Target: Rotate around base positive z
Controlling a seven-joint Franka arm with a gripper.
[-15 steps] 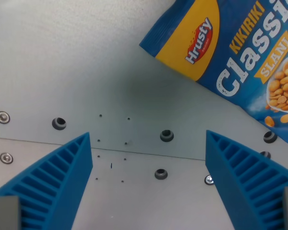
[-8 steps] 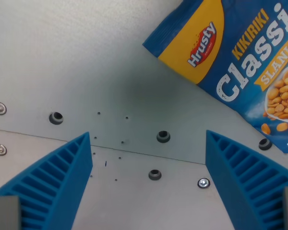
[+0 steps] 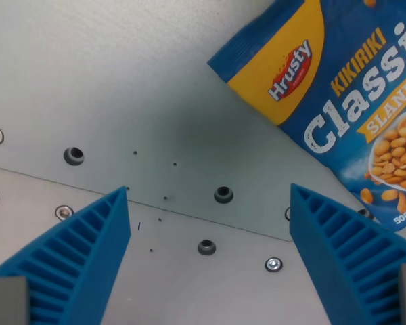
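Note:
In the wrist view my gripper (image 3: 210,257) is open and empty. Its two blue ribbed fingers (image 3: 74,261) stand wide apart at the bottom left and bottom right. A blue and yellow peanut bag (image 3: 338,101), printed "Hrusty Kikiriki Classic", lies flat on the grey metal table (image 3: 88,74) at the upper right. The bag lies beyond the fingers and apart from them, its nearest corner up and to the right of the gap. Part of the bag runs out of the picture.
The table has a seam (image 3: 189,210) running across between two plates. Round bolt holes (image 3: 223,195) and screws (image 3: 273,264) dot it near the seam, between and beside the fingers.
The whole scene has turned and shifted: the seam now slopes more, the holes have slid left and up, and more of the bag shows. The camera has moved. The fingers stay open.

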